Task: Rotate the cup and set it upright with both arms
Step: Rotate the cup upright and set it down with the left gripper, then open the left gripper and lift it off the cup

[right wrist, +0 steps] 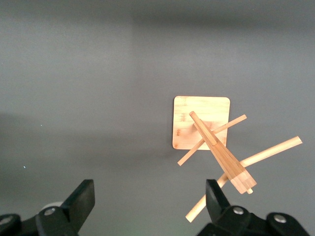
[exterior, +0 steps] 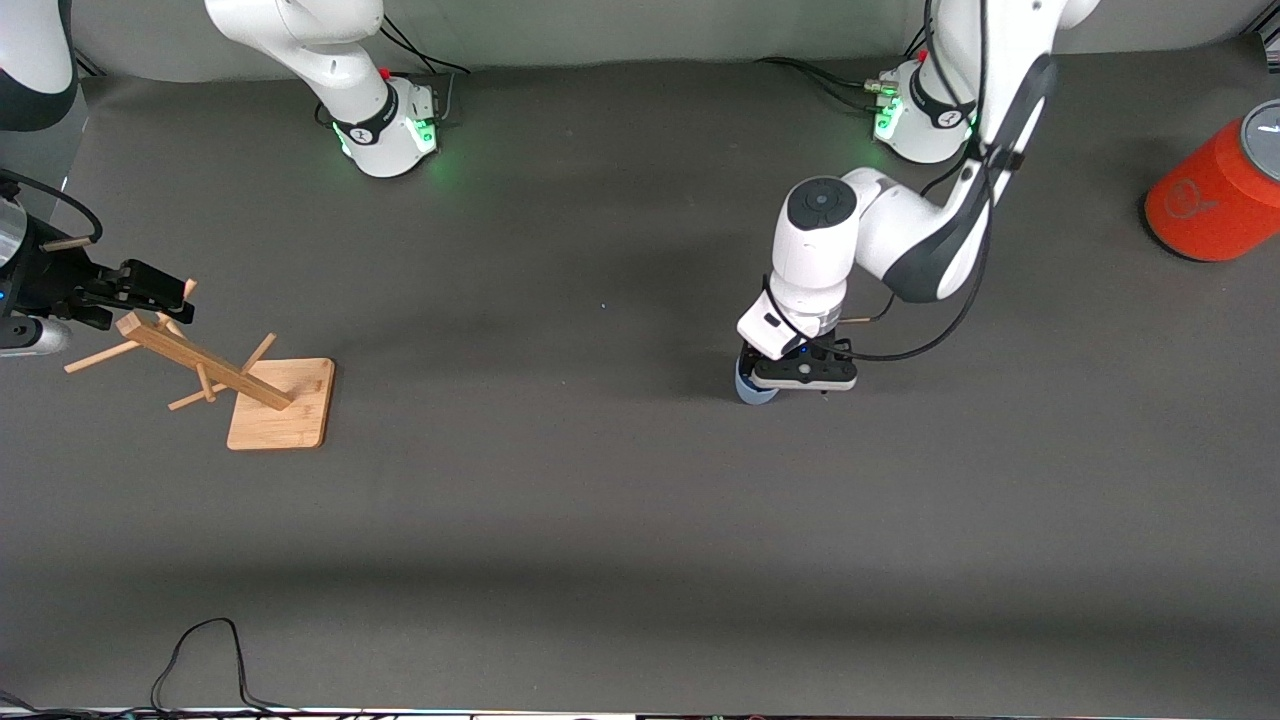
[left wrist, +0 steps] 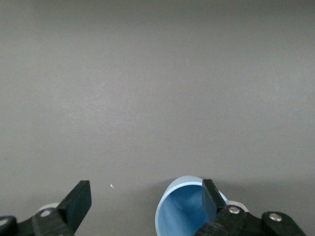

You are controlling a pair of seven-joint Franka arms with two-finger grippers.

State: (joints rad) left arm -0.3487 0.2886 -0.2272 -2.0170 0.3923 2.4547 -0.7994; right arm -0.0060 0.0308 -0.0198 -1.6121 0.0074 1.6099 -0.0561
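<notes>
Most of the cup [exterior: 752, 391] is hidden in the front view under the left gripper [exterior: 803, 372], with only a pale-blue edge showing on the grey table [exterior: 600, 520]. In the left wrist view the cup [left wrist: 183, 209] is cut off by the frame edge; its open mouth faces up, so it stands upright. The left gripper [left wrist: 146, 199] has its jaws spread wide and holds nothing; one finger [left wrist: 212, 195] overlaps the cup in view, and whether it touches cannot be told.

Toward the right arm's end of the table stands a wooden rack [exterior: 240, 385] on a square base. The right gripper [exterior: 150, 292] hangs over the rack's top, partly cut off at the frame edge, jaws wide apart and empty in the right wrist view [right wrist: 150, 199].

Farthest, at the left arm's end, an orange-red cylinder [exterior: 1215, 195] lies cropped by the frame.
</notes>
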